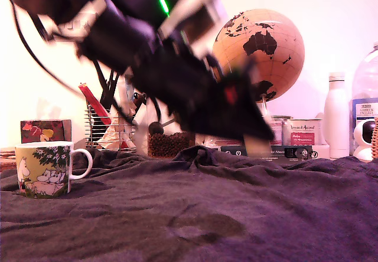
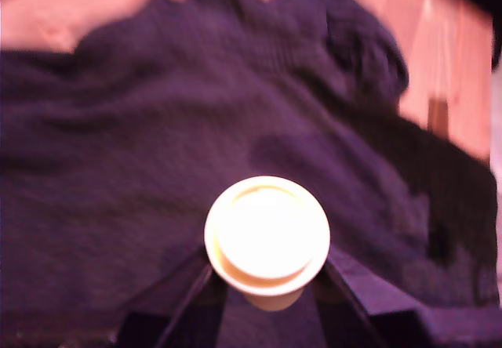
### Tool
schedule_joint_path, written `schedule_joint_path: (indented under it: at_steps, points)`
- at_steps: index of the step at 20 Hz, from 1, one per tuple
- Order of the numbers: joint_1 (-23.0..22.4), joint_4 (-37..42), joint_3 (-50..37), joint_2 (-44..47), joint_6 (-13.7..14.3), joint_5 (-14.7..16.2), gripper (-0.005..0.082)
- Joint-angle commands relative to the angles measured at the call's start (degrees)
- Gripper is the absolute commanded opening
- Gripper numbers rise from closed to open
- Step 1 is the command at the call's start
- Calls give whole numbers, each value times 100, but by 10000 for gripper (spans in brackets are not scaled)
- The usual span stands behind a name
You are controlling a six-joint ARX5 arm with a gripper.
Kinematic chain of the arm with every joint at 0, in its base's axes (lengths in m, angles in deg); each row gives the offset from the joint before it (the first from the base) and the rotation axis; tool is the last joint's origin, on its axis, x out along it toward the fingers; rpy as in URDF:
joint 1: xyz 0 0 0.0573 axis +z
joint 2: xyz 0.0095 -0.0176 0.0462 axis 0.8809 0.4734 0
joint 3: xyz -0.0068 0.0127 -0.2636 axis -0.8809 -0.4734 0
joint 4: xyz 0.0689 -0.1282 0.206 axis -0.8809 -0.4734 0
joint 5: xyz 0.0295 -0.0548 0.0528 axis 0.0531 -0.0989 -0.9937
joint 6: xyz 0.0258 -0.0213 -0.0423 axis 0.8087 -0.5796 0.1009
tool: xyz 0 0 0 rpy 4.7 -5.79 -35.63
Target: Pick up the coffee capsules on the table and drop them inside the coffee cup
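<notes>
**Capsule in the claw, cup far off to the lower left**

Nearest the wrist camera, at the lower centre of its frame, the claw is pinching a coffee capsule. Its two dark fingers press the tapered body from either side, just under the wide round rim, and the flat top faces the lens. So the capsule's long axis runs straight out along the claw. Beyond it lies the wrinkled dark cloth of the desk, with bare wood past its edges; no cup shows in this view.

In the exterior view the arm crosses the upper middle of the frame, blurred, sloping down toward the right of centre, with the claw well above the cloth. The coffee cup stands upright at the lower left of that frame, handle toward the centre, well apart from the claw. The carry therefore looks like a long sweep toward the exterior view's left, ending over the cup's open mouth. A second capsule I cannot find in either view.
</notes>
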Motion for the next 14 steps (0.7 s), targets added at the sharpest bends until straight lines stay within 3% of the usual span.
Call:
schedule_joint_path:
  at_steps: [1, 8, 14]
  points:
    - [66, -48, 20, -79, 48, -2, 267]
    - [365, -378, 17, -616, 48, -17, 267]
    - [706, -732, 17, -1019, 77, -334, 267]
